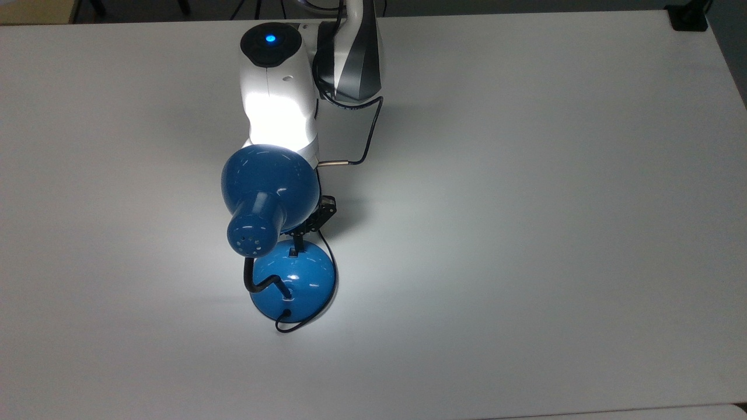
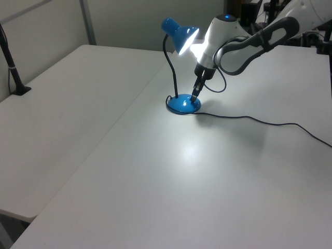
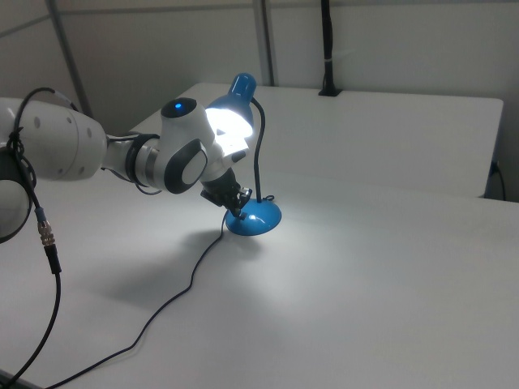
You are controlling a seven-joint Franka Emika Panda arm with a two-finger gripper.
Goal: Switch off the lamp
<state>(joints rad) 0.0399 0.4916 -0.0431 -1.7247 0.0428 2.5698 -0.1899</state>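
White surface (image 1: 525, 233) bare around lamp; black post (image 2: 9, 62) clamped at far edge in left view's left. Lamp's thin cord (image 2: 259, 122) trails across surface toward left view's right. Lamp (image 1: 269, 192) glossy blue, lit, shade overhanging my wrist in top view, black neck bent, domed base (image 1: 295, 280) on surface. My fingers (image 1: 299, 238) at switch (image 1: 293, 252) on base; closed.

The lamp (image 1: 271, 198), glossy blue, stood upright and lit, mid-worktop, its black neck curving above the domed base.
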